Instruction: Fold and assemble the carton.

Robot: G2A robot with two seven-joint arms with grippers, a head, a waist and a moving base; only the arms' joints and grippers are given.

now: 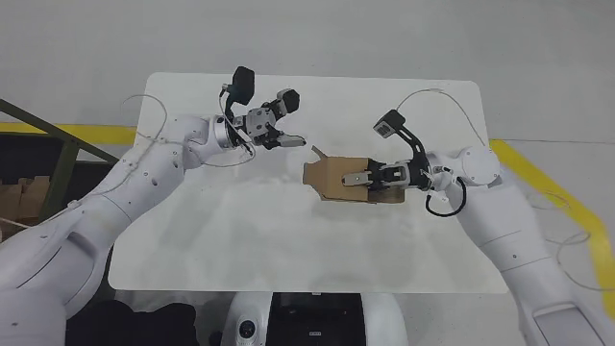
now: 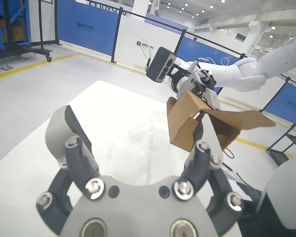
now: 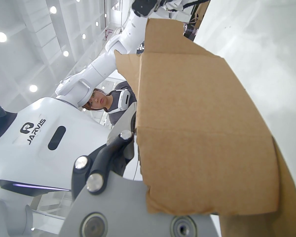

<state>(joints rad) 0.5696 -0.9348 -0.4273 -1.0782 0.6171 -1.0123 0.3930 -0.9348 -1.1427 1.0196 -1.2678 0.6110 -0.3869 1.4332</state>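
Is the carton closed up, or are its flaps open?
Open: the carton, held by the right gripper, has one flap sticking out flat and an unclosed end.

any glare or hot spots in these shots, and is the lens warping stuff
Top view: even light on the table, no glare on the carton. Left wrist view: ceiling lamps are small bright spots; the wide lens makes the open left gripper loom large. Right wrist view: lamps glow overhead; the carton in the right gripper sits near the lens and blocks much of the scene.
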